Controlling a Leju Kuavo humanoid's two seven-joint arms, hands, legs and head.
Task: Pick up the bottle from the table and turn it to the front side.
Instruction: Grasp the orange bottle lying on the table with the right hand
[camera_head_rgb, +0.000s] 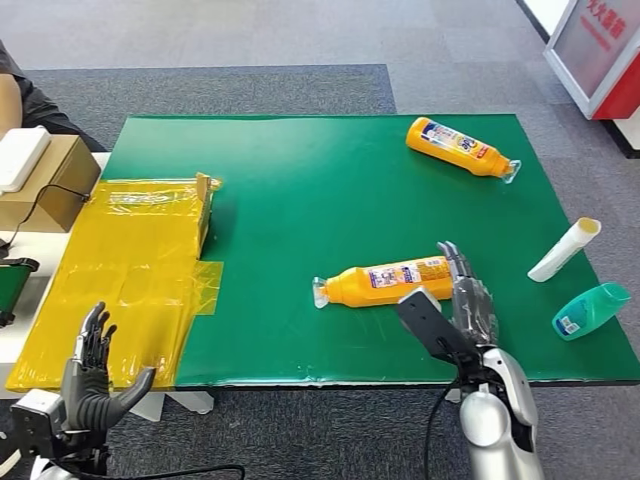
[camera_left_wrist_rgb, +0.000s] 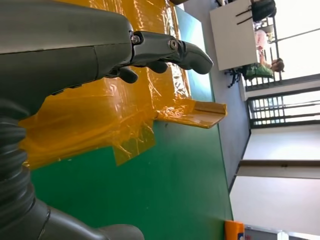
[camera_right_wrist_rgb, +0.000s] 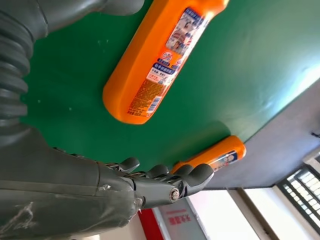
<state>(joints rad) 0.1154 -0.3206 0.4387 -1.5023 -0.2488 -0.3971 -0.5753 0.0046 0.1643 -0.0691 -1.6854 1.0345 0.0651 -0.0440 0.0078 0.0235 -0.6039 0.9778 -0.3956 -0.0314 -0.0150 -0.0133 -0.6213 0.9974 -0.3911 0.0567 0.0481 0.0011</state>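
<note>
The bottle (camera_head_rgb: 389, 282) lies on its side at the centre of the green tabletop (camera_head_rgb: 302, 210), label upward. The right hand (camera_head_rgb: 469, 300), fingers spread and empty, sits at its base end, likely lined up to grasp. The left hand (camera_head_rgb: 94, 375) waits spread at lower left.

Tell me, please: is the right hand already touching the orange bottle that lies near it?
Apart. In the right wrist view, green mat shows between the right hand and the orange bottle.
</note>
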